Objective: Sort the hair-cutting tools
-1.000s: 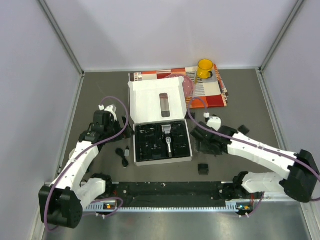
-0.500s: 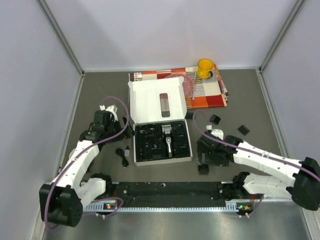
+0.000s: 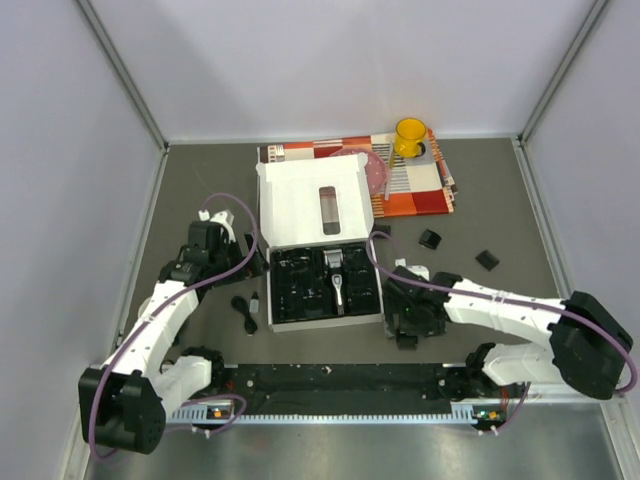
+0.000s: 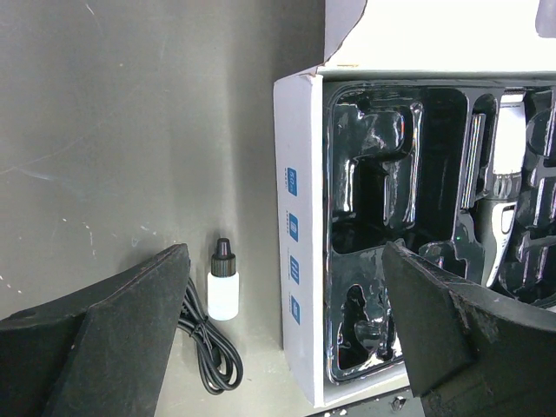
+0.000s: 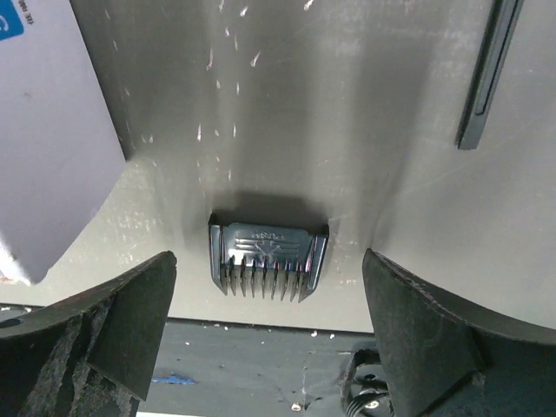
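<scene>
The black-and-silver clipper [image 3: 340,290] lies in the black tray of the open white box [image 3: 315,205]. One black guard comb [image 5: 268,252] lies teeth toward the near edge, right of the box's front corner. My right gripper [image 5: 266,291] hangs open over it, a finger on each side, not touching. Two more combs [image 3: 430,238] [image 3: 486,259] lie to the right. A thin black stick [image 5: 486,78] lies beyond. My left gripper [image 4: 285,261] is open above the black cord [image 4: 213,356] and the box's left wall [image 4: 295,252]; nothing is held.
A small white bottle with a black cap [image 4: 222,282] lies beside the cord. A yellow cup [image 3: 410,135] sits on a patterned mat [image 3: 415,190] behind the box. A black rail [image 3: 340,378] runs along the near edge. Grey walls close in the table.
My right arm swung from the right of the box toward the near edge and now hangs over the front comb, jaws wider. A comb it hid now shows. The left arm stayed.
</scene>
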You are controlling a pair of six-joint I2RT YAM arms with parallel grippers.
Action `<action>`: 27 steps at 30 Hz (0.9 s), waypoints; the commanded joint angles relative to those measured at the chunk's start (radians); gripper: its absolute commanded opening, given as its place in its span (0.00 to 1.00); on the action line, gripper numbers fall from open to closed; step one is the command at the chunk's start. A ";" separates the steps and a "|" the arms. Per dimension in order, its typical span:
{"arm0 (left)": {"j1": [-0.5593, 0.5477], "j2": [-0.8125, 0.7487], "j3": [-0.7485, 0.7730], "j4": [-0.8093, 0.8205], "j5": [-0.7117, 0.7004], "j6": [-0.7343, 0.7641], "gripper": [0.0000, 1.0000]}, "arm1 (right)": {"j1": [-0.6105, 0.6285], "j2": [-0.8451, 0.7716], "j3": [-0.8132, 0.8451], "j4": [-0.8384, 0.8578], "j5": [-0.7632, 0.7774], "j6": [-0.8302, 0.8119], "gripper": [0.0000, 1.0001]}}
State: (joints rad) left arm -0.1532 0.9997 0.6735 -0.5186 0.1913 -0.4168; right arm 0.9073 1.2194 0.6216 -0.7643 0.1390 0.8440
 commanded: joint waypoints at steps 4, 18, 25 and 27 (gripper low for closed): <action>-0.003 -0.004 0.041 0.014 -0.026 0.010 0.96 | 0.001 0.107 0.043 0.023 0.039 0.015 0.79; -0.003 -0.007 0.046 0.006 -0.050 0.007 0.96 | 0.002 0.134 0.061 0.000 0.082 0.035 0.45; -0.002 -0.004 0.043 0.006 -0.049 0.007 0.95 | 0.004 0.101 0.124 -0.111 0.180 0.078 0.24; -0.003 0.004 0.041 0.009 -0.036 0.006 0.96 | 0.015 0.086 0.200 -0.162 0.224 0.079 0.24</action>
State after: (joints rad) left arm -0.1532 0.9997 0.6735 -0.5255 0.1486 -0.4168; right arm 0.9077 1.3380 0.6975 -0.8276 0.2226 0.8944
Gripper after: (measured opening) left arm 0.957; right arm 0.502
